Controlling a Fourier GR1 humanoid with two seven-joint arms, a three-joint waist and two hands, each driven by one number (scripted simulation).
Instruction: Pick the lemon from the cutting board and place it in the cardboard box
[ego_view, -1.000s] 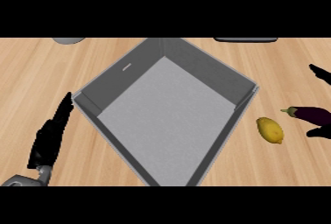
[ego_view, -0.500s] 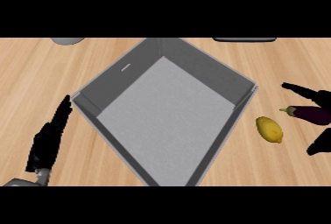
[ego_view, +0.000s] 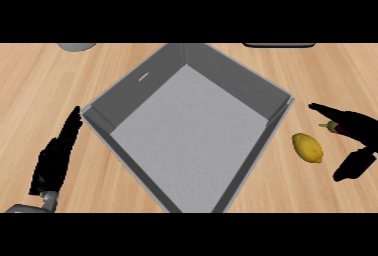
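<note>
The lemon (ego_view: 307, 147) lies on the table (ego_view: 44, 85), just left of the right hand (ego_view: 358, 127). The box (ego_view: 221, 65) sits right of the left hand (ego_view: 53, 162).

Light wooden counter (ego_view: 44, 90), grain running front to back. Grey rounded object (ego_view: 77, 46) at far edge, left side, cut off by the frame; kind not determinable. Dark flat object (ego_view: 279, 45) at far edge, right side, likewise cut off. Small purple eggplant (ego_view: 332, 128) with green stem at right, lying on counter, mostly hidden.
</note>
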